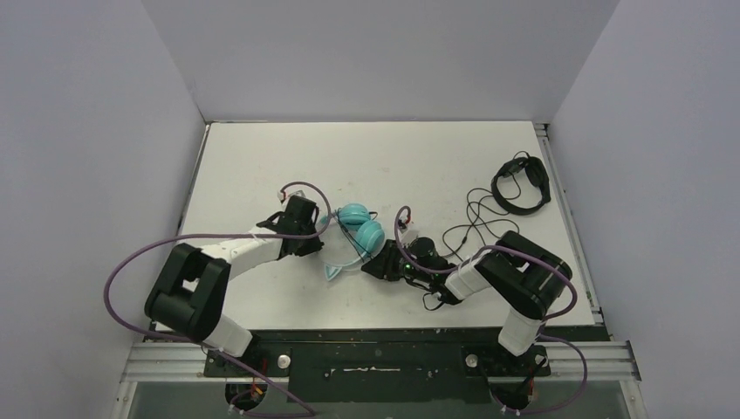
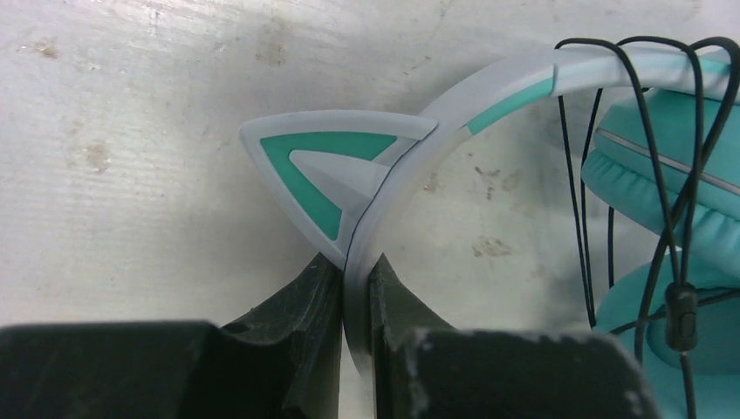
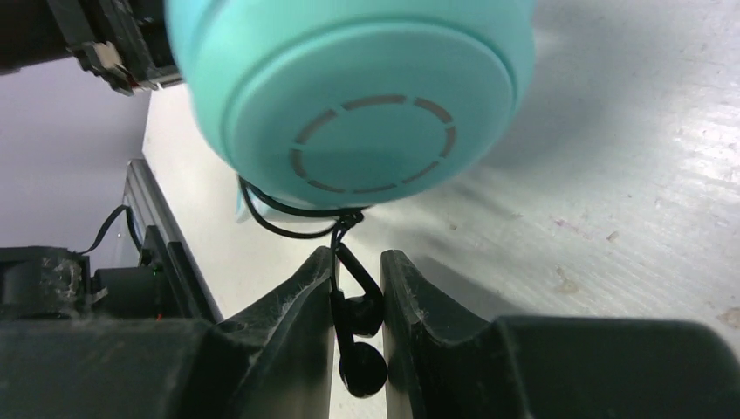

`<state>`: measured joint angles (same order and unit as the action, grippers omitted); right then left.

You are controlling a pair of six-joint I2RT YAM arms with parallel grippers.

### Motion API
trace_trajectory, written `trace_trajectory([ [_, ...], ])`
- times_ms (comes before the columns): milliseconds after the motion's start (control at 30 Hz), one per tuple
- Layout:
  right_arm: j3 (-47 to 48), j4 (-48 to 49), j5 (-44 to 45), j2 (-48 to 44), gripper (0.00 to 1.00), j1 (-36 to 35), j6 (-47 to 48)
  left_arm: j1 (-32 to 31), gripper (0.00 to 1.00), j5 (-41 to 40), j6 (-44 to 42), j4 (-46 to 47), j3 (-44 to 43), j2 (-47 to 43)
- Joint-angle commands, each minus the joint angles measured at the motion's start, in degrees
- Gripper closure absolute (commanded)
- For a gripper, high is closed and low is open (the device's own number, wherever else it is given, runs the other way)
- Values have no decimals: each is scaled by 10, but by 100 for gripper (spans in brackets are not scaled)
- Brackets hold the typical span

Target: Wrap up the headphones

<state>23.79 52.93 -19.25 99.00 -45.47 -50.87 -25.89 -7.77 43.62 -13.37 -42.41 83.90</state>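
The teal headphones point(image 1: 359, 230) lie mid-table between my two grippers. My left gripper point(image 1: 316, 234) is shut on their pale headband point(image 2: 393, 179), just below a cat-ear point point(image 2: 318, 170); its jaws point(image 2: 356, 262) pinch the band from both sides. The thin black cable point(image 2: 650, 131) is looped several times over the headband and the teal ear cups point(image 2: 672, 188). My right gripper point(image 1: 381, 259) sits just under a round teal ear cup point(image 3: 366, 105). It point(image 3: 358, 257) is shut on the cable's end, which has two small black earbud-shaped pieces point(image 3: 362, 336).
All-black headphones point(image 1: 521, 183) lie at the far right near the table edge, and their black cable point(image 1: 471, 223) trails toward my right arm. The grey walls stand close on both sides. The metal rail point(image 1: 375, 353) runs along the near edge.
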Motion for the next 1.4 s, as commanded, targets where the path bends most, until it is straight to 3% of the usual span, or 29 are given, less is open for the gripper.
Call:
trace_trajectory([
  [0,42,-33,14,-2,83,-6,-12,1,100,-22,-10,60,-55,67],
  [233,86,-163,19,-26,81,-7,-2,-7,100,-27,-14,19,-124,156],
  [367,96,-222,35,-57,66,-6,1,-12,100,-58,-26,-8,-148,165],
  [433,96,-260,48,-82,50,-6,5,-18,99,-76,-35,-25,-159,164],
  [533,92,-315,74,-128,37,-6,17,-25,87,-84,-53,-34,-170,158],
  [600,87,-346,97,-162,29,-6,30,-26,67,-79,-64,-36,-173,148],
  [700,75,-384,127,-225,20,-4,54,-28,46,-78,-74,-41,-172,124],
  [933,58,-464,181,-353,13,-3,139,-32,41,-104,-82,-67,-148,23],
  [1033,50,-490,226,-413,12,-3,177,-37,33,-122,-84,-69,-116,-51],
  [1067,48,-497,238,-432,11,-2,192,-39,30,-126,-90,-66,-102,-80],
  [1167,42,-517,282,-482,8,-3,238,-43,4,-134,-104,-57,-61,-174],
  [1367,33,-543,353,-548,5,-2,287,-47,3,-124,-158,-27,19,-314],
])
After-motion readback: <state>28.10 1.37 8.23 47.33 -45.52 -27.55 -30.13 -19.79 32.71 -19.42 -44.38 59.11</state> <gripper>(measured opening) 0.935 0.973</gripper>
